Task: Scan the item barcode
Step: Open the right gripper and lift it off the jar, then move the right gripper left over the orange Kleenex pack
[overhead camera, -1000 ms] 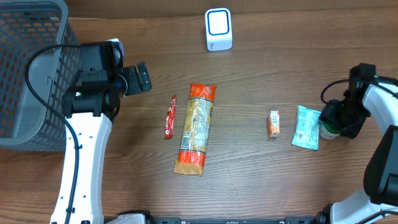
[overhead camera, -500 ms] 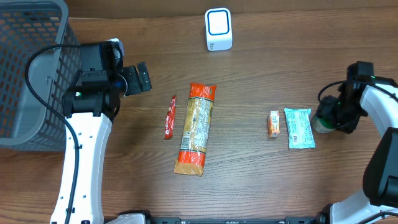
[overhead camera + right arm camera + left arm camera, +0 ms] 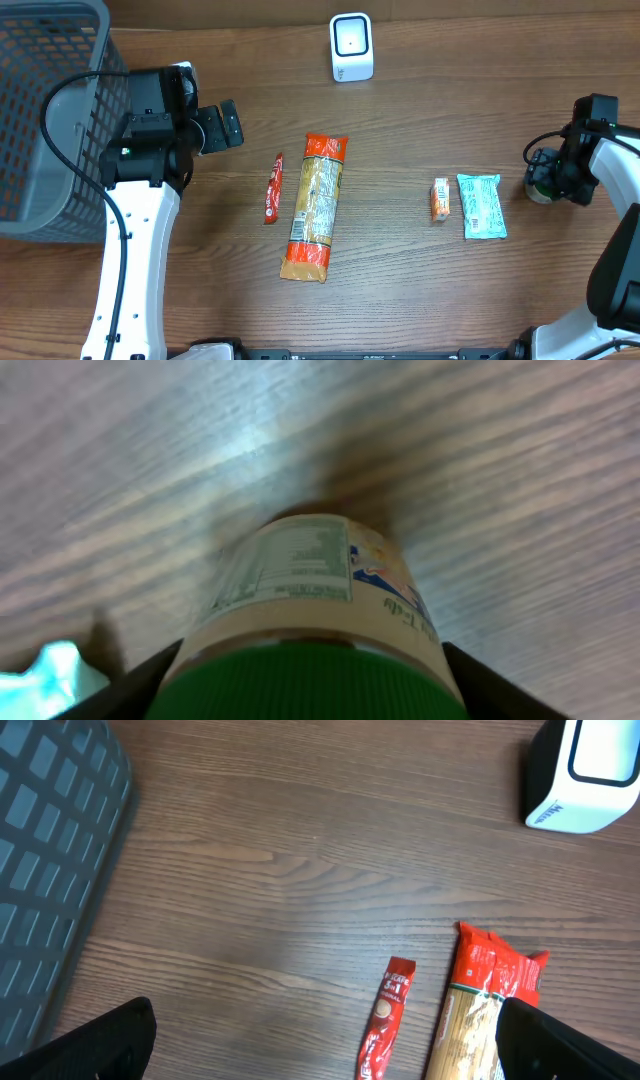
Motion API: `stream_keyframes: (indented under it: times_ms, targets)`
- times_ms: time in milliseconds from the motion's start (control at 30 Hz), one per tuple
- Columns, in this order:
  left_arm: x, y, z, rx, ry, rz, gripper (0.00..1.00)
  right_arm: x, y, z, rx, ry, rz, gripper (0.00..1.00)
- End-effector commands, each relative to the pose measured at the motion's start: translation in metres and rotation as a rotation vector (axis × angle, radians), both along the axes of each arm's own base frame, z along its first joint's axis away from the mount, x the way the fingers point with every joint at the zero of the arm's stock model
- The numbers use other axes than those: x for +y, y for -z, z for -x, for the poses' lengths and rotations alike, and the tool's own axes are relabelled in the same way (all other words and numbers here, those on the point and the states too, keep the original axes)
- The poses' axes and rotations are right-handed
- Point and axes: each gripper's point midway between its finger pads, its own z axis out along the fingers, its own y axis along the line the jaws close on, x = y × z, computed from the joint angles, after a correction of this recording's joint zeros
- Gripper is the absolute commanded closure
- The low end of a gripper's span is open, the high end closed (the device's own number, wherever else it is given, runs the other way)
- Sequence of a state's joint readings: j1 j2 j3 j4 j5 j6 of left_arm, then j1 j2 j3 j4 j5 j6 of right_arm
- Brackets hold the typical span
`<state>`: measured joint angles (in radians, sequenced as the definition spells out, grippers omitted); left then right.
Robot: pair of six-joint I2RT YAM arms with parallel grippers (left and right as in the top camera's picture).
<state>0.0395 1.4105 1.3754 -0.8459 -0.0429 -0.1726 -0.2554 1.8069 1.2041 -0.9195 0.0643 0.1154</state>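
Observation:
A jar with a green lid and a pale label fills the right wrist view. It stands on the table at the far right. My right gripper has a finger on each side of the lid; whether they press it is unclear. The white scanner stands at the back centre. My left gripper hangs open over bare wood, empty, with a red coffee stick and a pasta packet below it.
A grey basket stands at the left edge. On the table lie the pasta packet, the red stick, a small orange packet and a teal packet, just left of the jar.
The teal packet was pushed a little left and straightened. The right gripper and jar then moved right and slightly back, away from it. The left arm has not moved.

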Motion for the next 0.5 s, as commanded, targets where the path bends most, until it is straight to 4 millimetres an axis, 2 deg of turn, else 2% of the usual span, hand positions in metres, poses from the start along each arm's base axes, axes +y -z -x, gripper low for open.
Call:
stream_keyframes:
  times_ms: [0, 67, 100, 133, 167, 233, 300, 333, 367, 400, 467]
  targets:
    - [0.002, 0.0, -0.001, 0.001, 0.002, -0.018, 0.0, -0.009, -0.039, -0.023, -0.073, 0.029, 0.031, 0.19]
    - [0.002, 0.0, -0.001, 0.001, 0.002, -0.018, 0.0, -0.002, -0.062, -0.03, -0.105, 0.024, 0.0, 0.19]
    - [0.002, 0.0, -0.001, 0.001, 0.002, -0.018, 0.0, 0.008, -0.083, -0.035, -0.136, 0.008, -0.038, 0.13]
    - [0.002, 0.0, -0.001, 0.001, 0.002, -0.018, 0.0, 0.014, -0.094, -0.037, -0.151, -0.003, -0.061, 0.1]
    - [0.002, 0.0, -0.001, 0.0, 0.002, -0.018, 0.0, 0.021, -0.105, -0.038, -0.164, -0.013, -0.084, 0.0]
    - [0.002, 0.0, -0.001, 0.001, 0.002, -0.018, 0.0, 0.031, -0.115, -0.039, -0.181, -0.027, -0.129, 0.0]
    - [0.002, 0.0, -0.001, 0.001, 0.002, -0.018, 0.0, 0.044, -0.118, -0.037, -0.185, -0.038, -0.2, 0.0]
    - [0.002, 0.0, -0.001, 0.001, 0.002, -0.018, 0.0, 0.055, -0.116, -0.033, -0.17, -0.044, -0.262, 0.07]
    - [0.002, 0.0, -0.001, 0.001, 0.002, -0.018, 0.0, 0.058, -0.114, -0.03, -0.157, -0.044, -0.281, 0.22]
    - [0.002, 0.0, -0.001, 0.001, 0.002, -0.018, 0.0, 0.062, -0.111, -0.026, -0.141, -0.043, -0.299, 0.41]
    - [0.002, 0.0, -0.001, 0.001, 0.002, -0.018, 0.0, 0.07, -0.102, -0.018, -0.111, -0.044, -0.336, 0.67]
